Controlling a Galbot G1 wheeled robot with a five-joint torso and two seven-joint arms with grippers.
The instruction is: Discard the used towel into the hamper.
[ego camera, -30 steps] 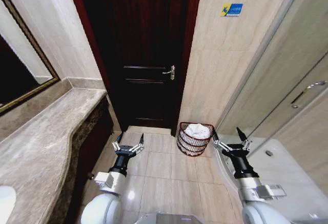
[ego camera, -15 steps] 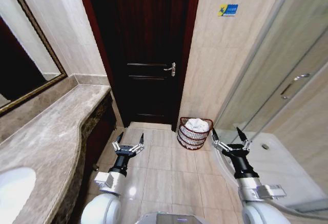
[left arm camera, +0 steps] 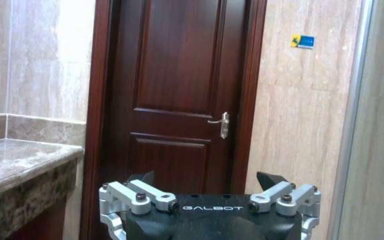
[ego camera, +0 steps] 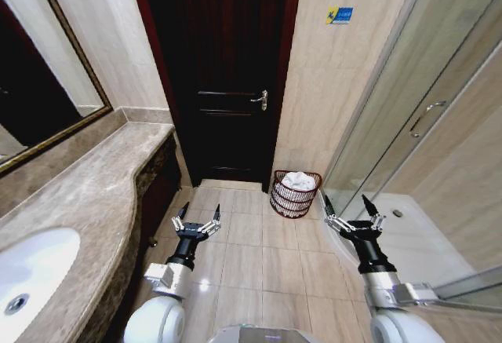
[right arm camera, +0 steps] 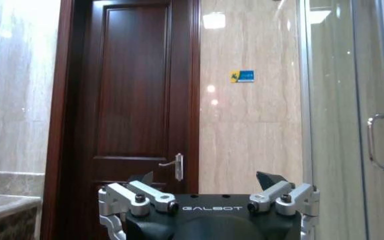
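Left gripper [ego camera: 197, 216]: fingers spread, nothing held, above floor tiles [ego camera: 243, 257] beside vanity. Right gripper [ego camera: 350, 206]: fingers spread, nothing held, near shower enclosure glass [ego camera: 439, 131]. Hamper [ego camera: 295, 194]: round dark reddish-brown wire basket, tapered, on floor against wall between door [ego camera: 223, 68] and shower; white towel [ego camera: 299, 180] bunched inside. Floor: glossy beige square tiles. Walls: polished beige stone. Door: dark wood, panelled, metal lever handle [ego camera: 260, 100]. Countertop [ego camera: 74, 202]: veined brown-grey marble, curved edge, white basin [ego camera: 27, 268] inset. Framed mirror [ego camera: 39, 84] above.

You can read "GALBOT" on the left gripper [left arm camera: 208, 186] body and the right gripper [right arm camera: 208, 186] body. The wall sticker [ego camera: 340, 15] print is illegible.
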